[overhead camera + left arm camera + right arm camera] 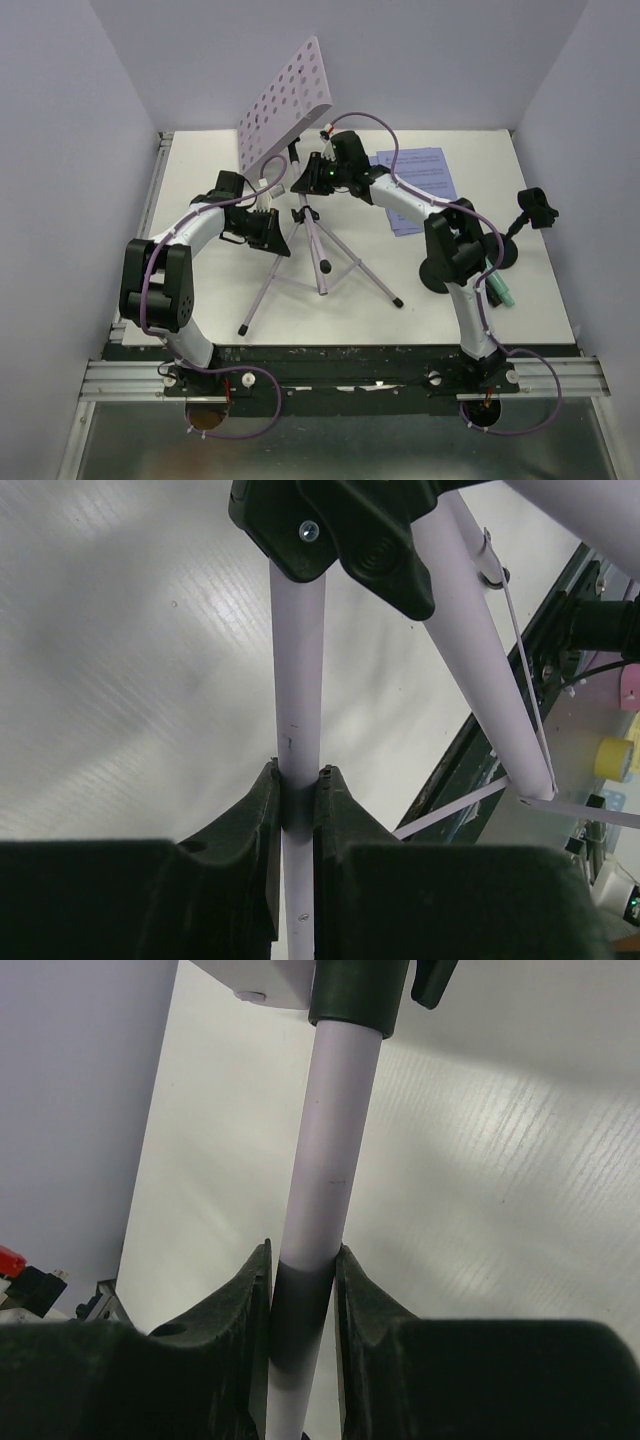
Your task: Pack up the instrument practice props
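The pale lilac tripod stand (pixel 318 240) stands mid-table, its lilac perforated plate (pixel 285 95) tilted up at the back. My left gripper (pixel 279 240) is shut on a pale lilac tripod tube (pixel 298 680) just below the black hub (pixel 345 530); its jaws (pixel 298 775) press both sides. My right gripper (pixel 306 181) is shut on the upper pole (pixel 330 1150) under a black collar (pixel 350 1000), jaws (pixel 303 1252) around it. Sheet-music pages (pixel 418 178) lie at the back right. Two black clip holders (pixel 535 210) (pixel 440 272) and a teal microphone (pixel 500 291) sit at the right.
The tripod's other legs spread toward the near edge, their feet at the middle and front right (pixel 398 301). White walls enclose the table on three sides. A black rail (pixel 340 360) runs along the near edge. The right arm's forearm passes over the pages.
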